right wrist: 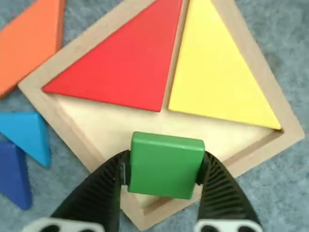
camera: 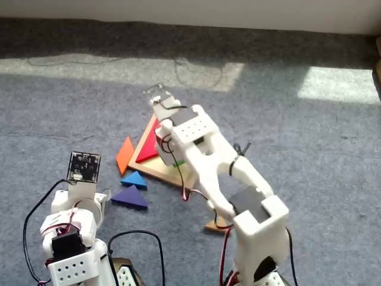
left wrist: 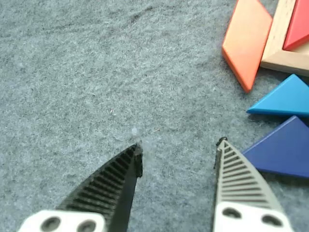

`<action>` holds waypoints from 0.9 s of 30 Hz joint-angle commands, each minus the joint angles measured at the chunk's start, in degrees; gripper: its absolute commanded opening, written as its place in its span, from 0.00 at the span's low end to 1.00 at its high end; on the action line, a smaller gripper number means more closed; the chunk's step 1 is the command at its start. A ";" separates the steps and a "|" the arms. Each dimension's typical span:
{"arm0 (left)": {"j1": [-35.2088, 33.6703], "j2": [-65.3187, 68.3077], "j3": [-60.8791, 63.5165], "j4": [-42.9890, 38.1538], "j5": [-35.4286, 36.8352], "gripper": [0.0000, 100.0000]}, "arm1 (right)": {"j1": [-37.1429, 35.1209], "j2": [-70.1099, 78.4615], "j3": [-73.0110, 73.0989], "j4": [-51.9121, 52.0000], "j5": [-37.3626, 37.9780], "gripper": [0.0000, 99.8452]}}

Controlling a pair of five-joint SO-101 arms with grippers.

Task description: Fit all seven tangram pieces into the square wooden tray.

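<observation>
grey carpet covers the whole floor where we work, with two pale patches of sunlight lying across it near the far side and a light wall running along the top edge of the high view. the square wooden tray sits on the carpet, turned corner-on like a diamond, in front of the right arm. inside it a red triangle and a yellow triangle lie flat side by side, their long sides against two edges of the tray, and the rest of the tray floor is bare wood. our right gripper has its jaws closed partway on a green square, one finger against each side, held over the bare part of the tray near its corner; we cannot tell whether the square touches the wood. just outside the tray, on the left arm's side, an orange slanted piece lies along the rim, with a light blue triangle and a dark blue triangle close by on the carpet. our left gripper hangs over bare carpet with its jaws wide apart and nothing between them, one fingertip just beside the dark blue triangle. a tan piece lies on the carpet by the right arm's base, and black cables loop between the two arms.
</observation>
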 commanded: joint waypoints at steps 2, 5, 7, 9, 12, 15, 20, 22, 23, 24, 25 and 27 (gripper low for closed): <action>-0.75 -1.98 -0.22 -0.79 0.09 0.25 | 2.24 3.12 -7.25 -0.66 0.97 0.09; -0.75 -1.98 -0.22 -0.79 0.09 0.25 | 2.68 4.70 -8.48 -0.66 0.97 0.09; -0.75 -1.98 -0.22 -0.79 0.09 0.25 | 2.68 5.05 -8.57 -0.66 1.23 0.09; -0.75 -1.98 -0.22 -0.79 0.09 0.25 | 2.68 5.05 -8.31 -0.66 3.52 0.09; -0.75 -1.98 -0.22 -0.79 0.09 0.25 | 2.77 5.05 -8.31 -0.66 4.31 0.09; -0.75 -1.98 -0.22 -0.79 0.09 0.25 | 3.21 5.14 -8.57 1.10 4.40 0.10; -0.75 -1.98 -0.22 -0.79 0.09 0.25 | 4.18 5.14 -8.66 3.91 4.22 0.19; -0.75 -1.98 -0.22 -0.88 0.09 0.25 | 4.35 5.05 -8.66 4.09 4.22 0.20; -0.75 -1.98 -0.22 -0.88 0.09 0.25 | 4.44 5.05 -8.66 4.18 4.22 0.20; -0.75 -1.98 -0.22 -0.88 0.09 0.25 | 4.44 4.88 -8.66 4.18 4.22 0.20; -0.75 -1.98 -0.22 -0.88 0.09 0.25 | 4.26 4.79 -8.75 4.18 4.22 0.20; -0.75 -1.98 -0.22 -0.88 0.09 0.25 | 4.09 4.53 -8.92 4.26 4.22 0.20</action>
